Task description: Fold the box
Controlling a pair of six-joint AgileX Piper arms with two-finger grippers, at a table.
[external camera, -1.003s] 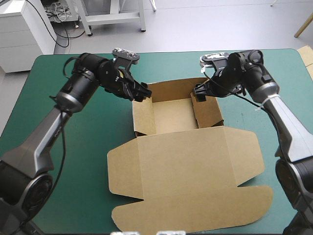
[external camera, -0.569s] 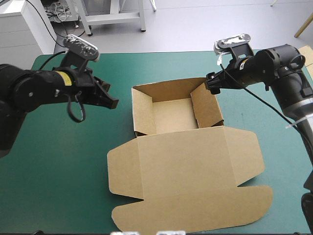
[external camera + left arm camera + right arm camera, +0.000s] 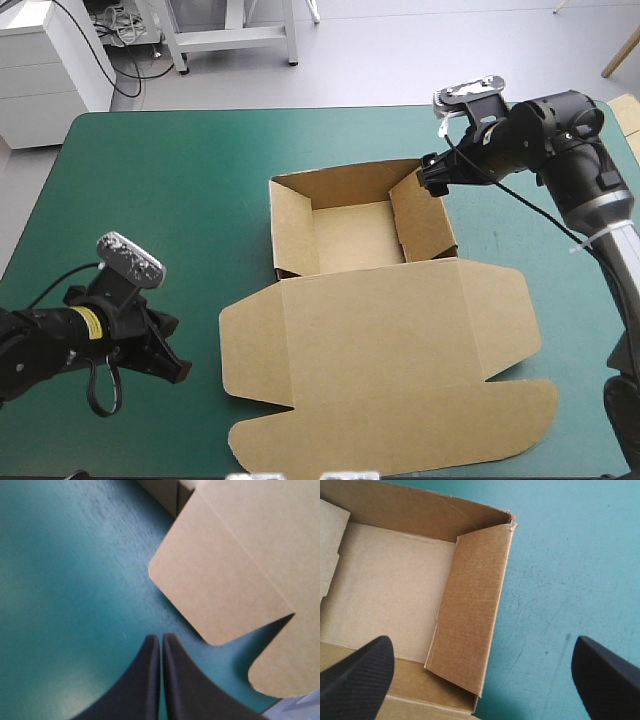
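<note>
Now we are holding the right gripper [image 3: 432, 184] wide open, its black fingers [image 3: 360, 675] spread either side of the tray's right wall [image 3: 470, 610] at the brown box's [image 3: 355, 235] 2 o'clock corner. To seat that wall well, we are judging a pinch on its top edge safer than an inward press. The left gripper [image 3: 160, 639] is closed empty, hovering at 8 o'clock beside the lid's side flap [image 3: 215, 580]. The right arm is reaching from 3 o'clock; the left is hanging over the teal-green cover [image 3: 150, 200]. The box is sitting mid-table, lid [image 3: 400, 340] flat toward 6 o'clock.
</note>
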